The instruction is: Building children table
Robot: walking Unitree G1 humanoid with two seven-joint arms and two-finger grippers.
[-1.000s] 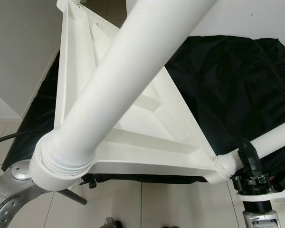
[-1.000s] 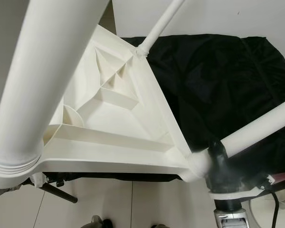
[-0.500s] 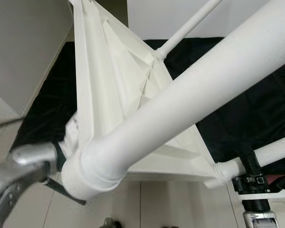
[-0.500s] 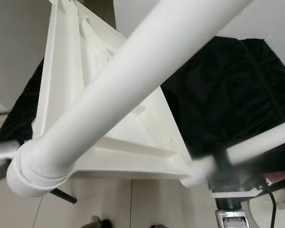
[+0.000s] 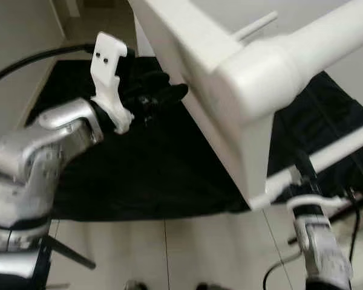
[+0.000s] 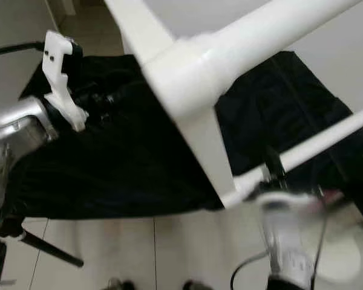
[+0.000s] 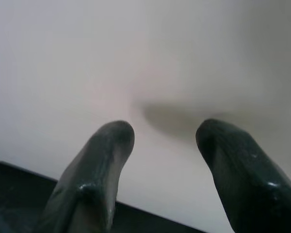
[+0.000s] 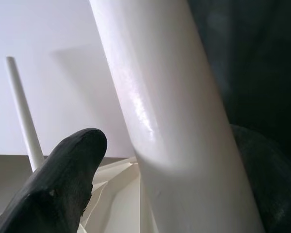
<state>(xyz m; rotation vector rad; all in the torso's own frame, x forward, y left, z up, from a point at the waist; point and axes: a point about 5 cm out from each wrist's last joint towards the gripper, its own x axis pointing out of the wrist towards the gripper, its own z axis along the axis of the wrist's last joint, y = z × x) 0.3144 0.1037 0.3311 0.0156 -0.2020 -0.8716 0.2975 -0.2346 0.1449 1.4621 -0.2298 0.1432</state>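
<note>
The white children's table is tipped up on edge, so I see the slab of its top (image 5: 196, 72) side-on. One thick leg (image 5: 314, 36) runs past the camera to the upper right. A thinner-looking leg (image 5: 345, 148) juts out low on the right, and my right gripper (image 5: 302, 172) is shut on it near its socket; in the right wrist view that leg (image 8: 160, 97) lies between the fingers. My left gripper (image 5: 169, 93) is raised at the left. It is open, with its fingertips (image 7: 116, 133) close to the top's flat white face (image 7: 136, 58).
A black cloth (image 5: 139, 163) covers the surface behind and below the table. Pale floor tiles (image 5: 169, 254) lie in front. A black cable (image 5: 24, 57) loops over my left arm, and a dark rod (image 5: 69, 257) slants down at the lower left.
The table has swung from underside-up to edge-on, its near leg sweeping right. My left arm has risen and its gripper now meets the top's flat face. The right gripper keeps its leg.
</note>
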